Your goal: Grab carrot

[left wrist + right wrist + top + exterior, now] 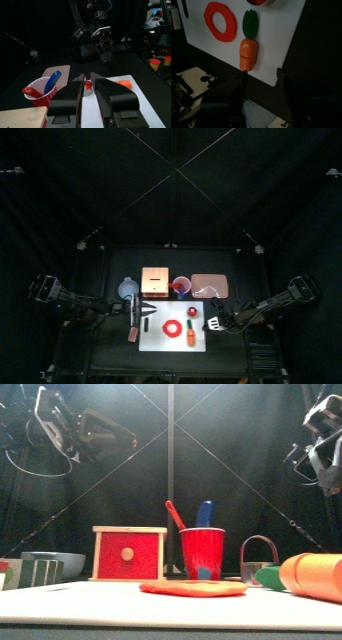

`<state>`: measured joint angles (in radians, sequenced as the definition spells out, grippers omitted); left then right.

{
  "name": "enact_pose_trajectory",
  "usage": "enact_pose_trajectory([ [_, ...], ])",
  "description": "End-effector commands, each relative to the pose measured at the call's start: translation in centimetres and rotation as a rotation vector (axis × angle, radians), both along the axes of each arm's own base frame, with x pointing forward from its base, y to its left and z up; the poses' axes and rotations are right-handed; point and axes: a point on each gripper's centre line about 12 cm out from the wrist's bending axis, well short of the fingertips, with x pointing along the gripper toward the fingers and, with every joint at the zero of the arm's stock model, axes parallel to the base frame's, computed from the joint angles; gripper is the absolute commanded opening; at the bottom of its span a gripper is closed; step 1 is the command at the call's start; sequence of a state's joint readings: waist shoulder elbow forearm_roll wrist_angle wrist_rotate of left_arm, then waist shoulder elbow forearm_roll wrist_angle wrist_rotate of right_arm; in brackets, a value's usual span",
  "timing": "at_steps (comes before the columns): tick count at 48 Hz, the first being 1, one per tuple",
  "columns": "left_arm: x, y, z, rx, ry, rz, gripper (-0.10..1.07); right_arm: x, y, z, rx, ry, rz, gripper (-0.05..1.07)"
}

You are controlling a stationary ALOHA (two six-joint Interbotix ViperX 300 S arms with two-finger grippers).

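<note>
The carrot, orange with green leaves, lies on the white mat beside a flat red ring. My right gripper hangs by the mat's right edge, open, with nothing between its jaws. From above, the carrot is at the mat's right part and the right gripper is just right of it. The front view has the carrot near and large at the right. My left gripper hangs open at the table's left, facing the mat.
A red cup holding a blue and a red stick stands behind the ring, with a red-fronted wooden box to its left and a metal cup to its right. A printed box lies at the mat's left edge.
</note>
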<state>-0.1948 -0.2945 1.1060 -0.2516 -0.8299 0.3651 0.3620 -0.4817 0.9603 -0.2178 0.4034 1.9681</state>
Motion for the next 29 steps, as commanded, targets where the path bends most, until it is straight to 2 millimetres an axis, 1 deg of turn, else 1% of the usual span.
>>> enact_pose_trajectory([
  [1, 0.2, 0.0, 0.5, 0.014, -0.019, -0.009, 0.62, 1.5, 0.1, 0.9, 0.028, -0.049, -0.014, 0.85],
  [11, 0.2, -0.2, 0.6, 0.039, -0.026, -0.033, 0.62, 3.3, 0.6, -0.7, 0.053, 0.006, -0.047, 0.85],
  [18, 0.3, -0.5, 0.8, 0.043, -0.033, -0.042, 0.62, 4.1, 0.8, -2.1, 0.075, 0.065, -0.084, 0.85],
  [29, 0.2, -0.7, 0.7, 0.064, -0.032, -0.064, 0.62, 5.6, 0.5, -3.3, 0.059, 0.092, -0.097, 0.87],
])
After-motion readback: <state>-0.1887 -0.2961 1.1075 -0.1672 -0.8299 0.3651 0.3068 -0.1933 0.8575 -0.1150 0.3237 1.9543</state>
